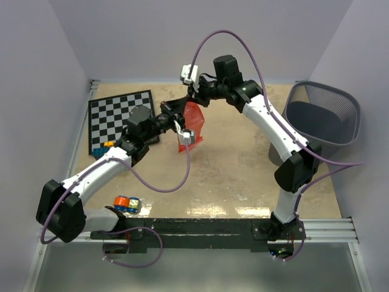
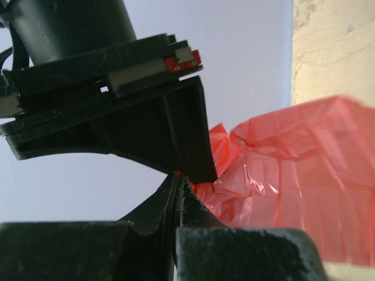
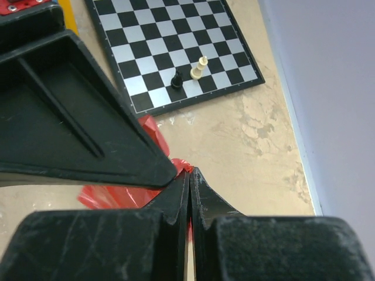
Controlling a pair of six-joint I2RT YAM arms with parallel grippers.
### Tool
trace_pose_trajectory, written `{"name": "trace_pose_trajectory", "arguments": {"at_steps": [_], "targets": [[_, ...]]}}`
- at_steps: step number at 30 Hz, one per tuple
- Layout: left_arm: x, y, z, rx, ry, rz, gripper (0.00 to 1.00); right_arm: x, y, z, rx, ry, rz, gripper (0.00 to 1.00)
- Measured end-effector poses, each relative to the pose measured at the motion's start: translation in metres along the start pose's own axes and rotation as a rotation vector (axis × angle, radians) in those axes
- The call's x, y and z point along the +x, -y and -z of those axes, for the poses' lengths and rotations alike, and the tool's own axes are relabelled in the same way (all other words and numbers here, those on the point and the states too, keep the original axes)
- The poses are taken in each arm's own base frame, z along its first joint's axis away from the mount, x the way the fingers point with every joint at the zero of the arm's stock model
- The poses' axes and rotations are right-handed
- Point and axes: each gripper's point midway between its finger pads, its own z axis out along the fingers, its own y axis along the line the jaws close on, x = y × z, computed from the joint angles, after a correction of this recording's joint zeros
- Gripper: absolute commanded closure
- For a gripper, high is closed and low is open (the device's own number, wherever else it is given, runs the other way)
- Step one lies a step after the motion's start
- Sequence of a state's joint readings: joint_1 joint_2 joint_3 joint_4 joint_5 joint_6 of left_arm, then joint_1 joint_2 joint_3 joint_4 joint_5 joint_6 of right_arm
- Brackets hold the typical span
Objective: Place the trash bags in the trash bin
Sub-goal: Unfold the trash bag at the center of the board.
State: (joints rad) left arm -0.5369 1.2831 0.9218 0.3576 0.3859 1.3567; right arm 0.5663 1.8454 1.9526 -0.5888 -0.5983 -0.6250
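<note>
A red-orange trash bag [image 1: 192, 123] hangs above the table's middle, held between both grippers. My left gripper [image 1: 178, 117] is shut on the bag's top corner; its closed tips [image 2: 179, 181] pinch the crinkled film [image 2: 293, 175]. My right gripper [image 1: 193, 97] meets it from above and is shut on the same corner; its tips [image 3: 190, 174] clamp a bit of red film [image 3: 108, 196]. The dark wire-mesh trash bin [image 1: 322, 115] stands at the far right, apart from the bag.
A chessboard [image 1: 121, 118] lies at the back left, with a black and a white piece [image 3: 187, 74] on it. Small coloured blocks [image 1: 126, 204] sit near the left arm's base. White walls close in on both sides.
</note>
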Motion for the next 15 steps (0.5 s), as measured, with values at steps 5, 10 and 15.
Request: {"name": "trace_pose_trajectory", "arguments": {"at_steps": [5, 10, 15], "targets": [[0.017, 0.001, -0.007, -0.030, -0.062, -0.009, 1.00, 0.004, -0.005, 0.004, -0.032, -0.009, 0.030, 1.00], [0.020, 0.016, 0.000, -0.008, -0.084, 0.000, 1.00, 0.002, -0.007, 0.004, -0.045, 0.002, 0.019, 1.00], [-0.002, 0.003, 0.006, -0.045, -0.035, -0.017, 1.00, 0.005, 0.001, 0.003, -0.009, 0.000, 0.008, 1.00]]}}
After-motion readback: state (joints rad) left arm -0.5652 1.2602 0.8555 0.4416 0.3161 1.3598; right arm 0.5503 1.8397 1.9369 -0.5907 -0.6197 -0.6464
